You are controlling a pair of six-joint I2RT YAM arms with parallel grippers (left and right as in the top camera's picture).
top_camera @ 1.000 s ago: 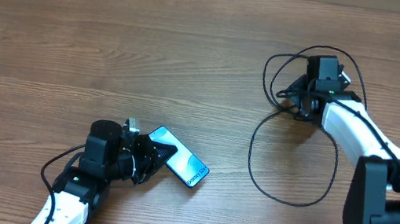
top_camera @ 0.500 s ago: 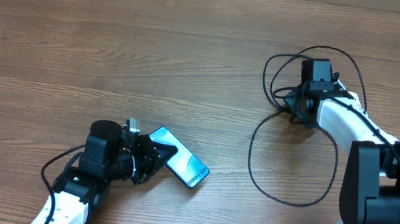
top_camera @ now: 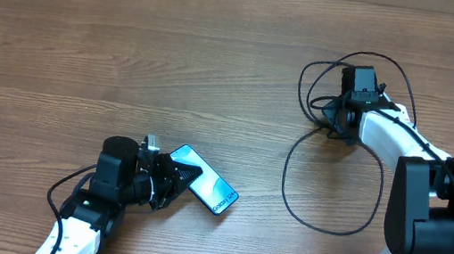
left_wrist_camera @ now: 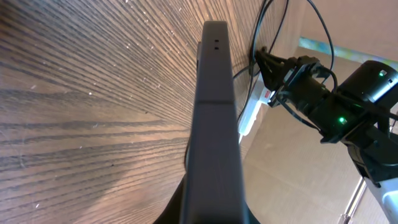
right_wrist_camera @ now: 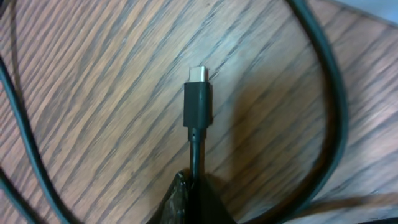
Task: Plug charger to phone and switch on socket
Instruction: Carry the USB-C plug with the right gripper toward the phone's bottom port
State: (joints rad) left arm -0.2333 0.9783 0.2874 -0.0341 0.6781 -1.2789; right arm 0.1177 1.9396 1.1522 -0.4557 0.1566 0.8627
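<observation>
The phone (top_camera: 210,189), with a turquoise screen, lies tilted at the front left, and my left gripper (top_camera: 174,176) is shut on its near end. In the left wrist view the phone (left_wrist_camera: 214,118) shows edge-on, running away from the camera. The charger (top_camera: 286,179) is a thin black cable looped on the right of the table. My right gripper (top_camera: 335,118) is shut on the cable just behind its connector tip (right_wrist_camera: 198,99), which points forward over the wood. Far off in the left wrist view lies a white strip-like piece (left_wrist_camera: 250,116) with a red spot; I cannot tell whether it is the socket.
The wooden table (top_camera: 129,58) stretches behind and between both arms. More loops of the charger cable (top_camera: 372,63) curl round the right gripper. The white right arm (top_camera: 404,149) reaches in from the front right corner.
The right gripper has closed on the charger cable behind the connector, after moving down. The left gripper and the phone have stayed put.
</observation>
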